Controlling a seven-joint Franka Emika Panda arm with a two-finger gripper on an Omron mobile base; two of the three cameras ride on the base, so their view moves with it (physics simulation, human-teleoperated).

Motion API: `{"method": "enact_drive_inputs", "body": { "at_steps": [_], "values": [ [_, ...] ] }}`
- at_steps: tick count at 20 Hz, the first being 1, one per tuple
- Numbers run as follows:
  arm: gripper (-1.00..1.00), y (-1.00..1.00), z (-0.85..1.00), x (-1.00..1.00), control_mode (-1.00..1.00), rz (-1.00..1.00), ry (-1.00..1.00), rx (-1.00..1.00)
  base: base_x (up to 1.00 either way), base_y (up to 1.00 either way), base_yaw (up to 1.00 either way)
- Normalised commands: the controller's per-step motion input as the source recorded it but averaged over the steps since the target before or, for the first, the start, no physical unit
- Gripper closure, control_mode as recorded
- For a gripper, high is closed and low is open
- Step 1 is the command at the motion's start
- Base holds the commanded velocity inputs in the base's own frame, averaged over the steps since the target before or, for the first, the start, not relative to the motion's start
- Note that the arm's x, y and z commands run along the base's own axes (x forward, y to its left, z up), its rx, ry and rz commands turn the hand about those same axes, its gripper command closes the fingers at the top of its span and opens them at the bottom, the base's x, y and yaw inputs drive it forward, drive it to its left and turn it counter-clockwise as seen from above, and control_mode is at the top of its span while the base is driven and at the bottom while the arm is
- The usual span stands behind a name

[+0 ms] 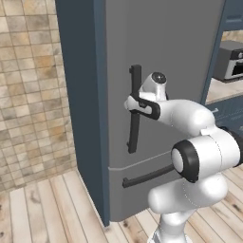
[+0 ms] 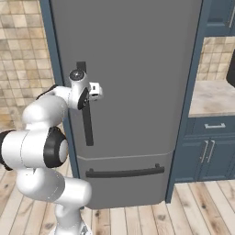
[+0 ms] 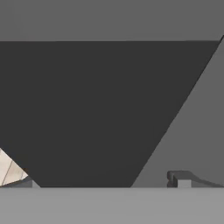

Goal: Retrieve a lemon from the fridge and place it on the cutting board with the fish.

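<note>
The grey fridge (image 1: 180, 57) (image 2: 137, 69) stands shut in front of me. My gripper (image 1: 132, 103) (image 2: 92, 94) is at the upper part of its dark vertical handle (image 1: 134, 137) (image 2: 87, 128), jaws open. In the hand view the dark handle (image 3: 96, 113) looms very close against the grey door (image 3: 197, 131). I cannot tell whether the fingers touch it. A horizontal bar handle (image 1: 147, 175) (image 2: 124, 173) crosses the drawer below. The lemon, the cutting board and the fish are out of view.
Navy-blue cabinets (image 2: 206, 151) with silver handles and a pale counter (image 2: 211, 98) stand right of the fridge, with a small oven (image 1: 230, 61) on the counter. A tiled wall (image 1: 28, 95) lies to the left. The floor (image 1: 47, 209) is wooden planks.
</note>
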Motion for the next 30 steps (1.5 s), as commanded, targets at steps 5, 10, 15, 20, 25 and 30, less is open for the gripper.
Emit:
{"method": "enact_drive_inputs", "body": {
  "at_steps": [5, 10, 15, 20, 25, 30],
  "values": [
    [-1.00, 0.02, -0.13, 0.41, -1.00, 0.02, 0.00, 0.04, 0.00, 0.00, 0.00],
    [-1.00, 0.16, -0.22, 0.41, -1.00, 0.05, -0.01, 0.07, 0.00, 0.00, 0.00],
    [-1.00, 0.26, -0.20, 0.42, -1.00, 0.07, 0.00, 0.07, 0.00, 0.00, 0.00],
    [1.00, 0.25, -0.08, 0.48, -1.00, 0.05, -0.01, 0.03, 0.00, 0.00, 0.00],
    [1.00, 0.06, 0.01, -0.11, -1.00, 0.00, 0.00, 0.00, 0.00, 0.00, 0.00],
    [1.00, -0.30, 0.29, -0.88, -1.00, 0.07, 0.00, 0.01, 0.00, 0.00, 0.00]
  ]
}}
